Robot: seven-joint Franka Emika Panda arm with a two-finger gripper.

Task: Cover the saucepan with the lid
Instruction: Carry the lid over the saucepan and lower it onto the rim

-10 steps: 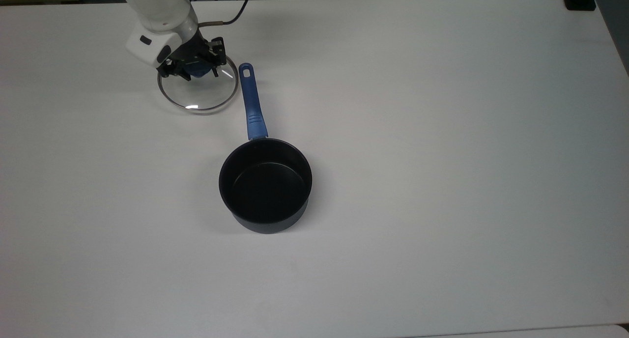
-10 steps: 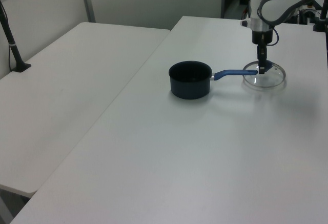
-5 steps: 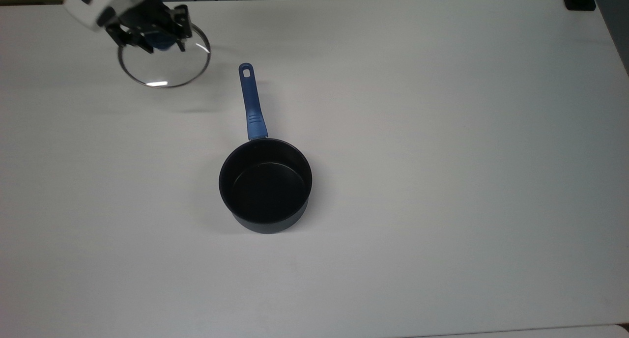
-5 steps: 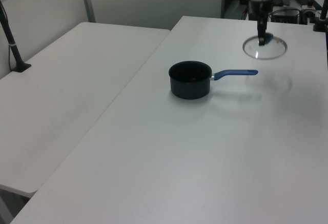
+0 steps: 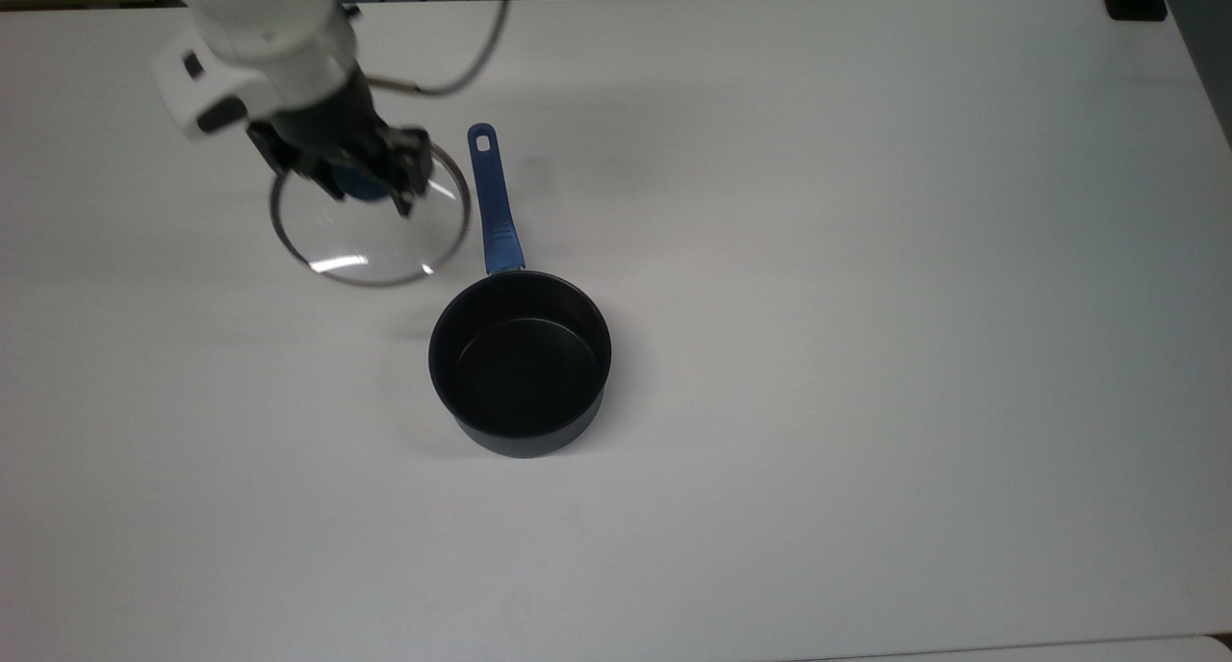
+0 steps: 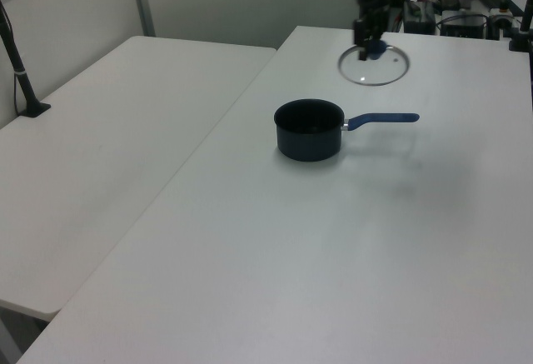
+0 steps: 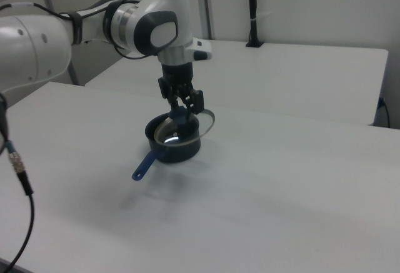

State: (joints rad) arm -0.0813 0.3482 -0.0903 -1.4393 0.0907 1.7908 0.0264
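We are carrying the round clear glass lid (image 5: 371, 227) by its blue knob (image 5: 361, 183), jaws pinching it, aloft beside the dark navy saucepan's (image 5: 520, 359) long blue handle (image 5: 495, 200), and should center it level over the rim before lowering.

White bench (image 5: 866, 354), wide and plain, and sitting directly on it is the saucepan (image 5: 520, 364), upright, black inside showing. Its long blue handle (image 5: 493, 200) runs toward the top view's upper edge, the hole at the far end. In the left view a second white bench (image 6: 108, 156) butts up alongside on the left view's left.
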